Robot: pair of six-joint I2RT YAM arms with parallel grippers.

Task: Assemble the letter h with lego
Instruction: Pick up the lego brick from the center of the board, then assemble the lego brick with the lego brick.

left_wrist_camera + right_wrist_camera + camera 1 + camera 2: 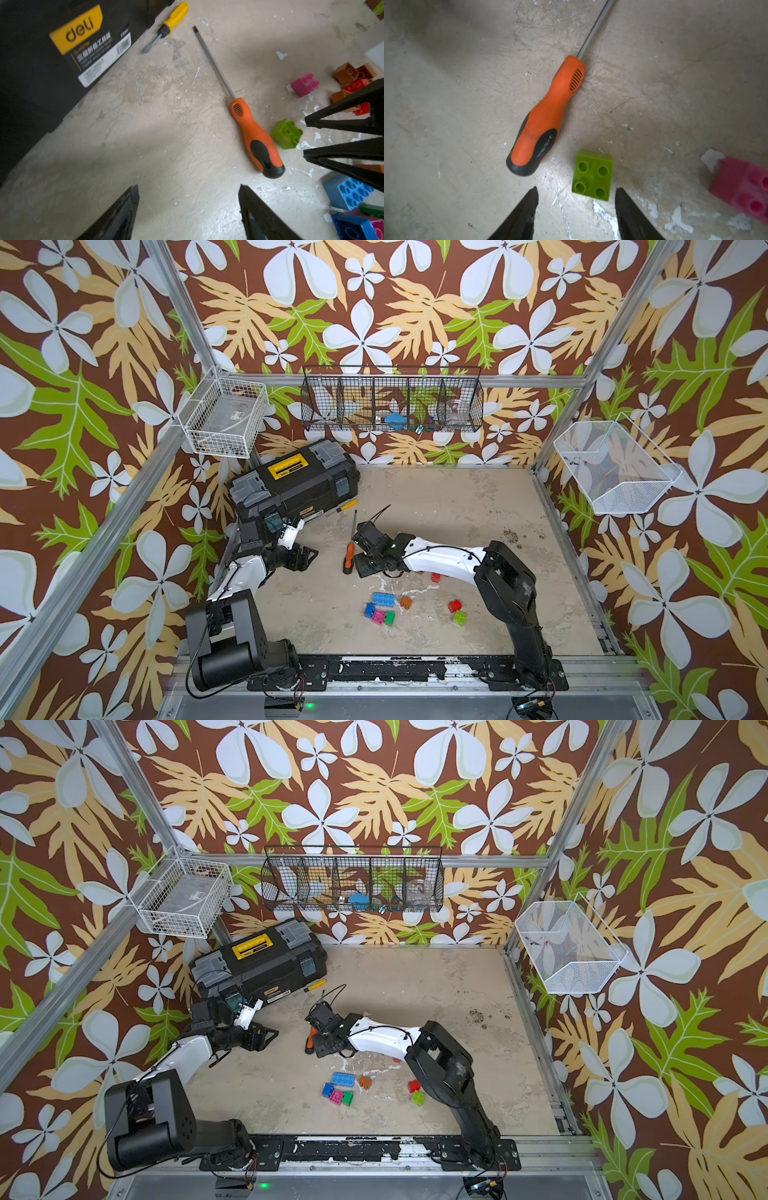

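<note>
Working inside an aluminium-framed booth, walled on three sides in brown wallpaper [374,302] printed with white flowers and green and tan leaves. Carrying a white wire basket [226,416] on the left wall, a long black wire basket [392,404] on the back wall and a white mesh basket [615,466] on the right wall.

Standing on a beige tabletop [449,506], scuffed, spotted dark toward the right and flecked with white chips near the middle. Bearing a black toolbox [295,485] in the back-left corner, a yellow screwdriver [343,507] just beside it and an orange screwdriver [350,558] nearer the middle.

Holding the left fingers [124,212] spread wide over bare surface, gripping nothing. Holding the right fingers [525,216] apart and low, with a lime brick [592,175] sitting studs-up just ahead of the tips, unpinched, near the orange handle.

Showing the lego [384,599] lying scattered toward the front middle: one long blue piece, a row of blue, pink and green cubes [379,616] touching side by side just in front of it, and further cubes [455,605] apart toward the right arm.
</note>
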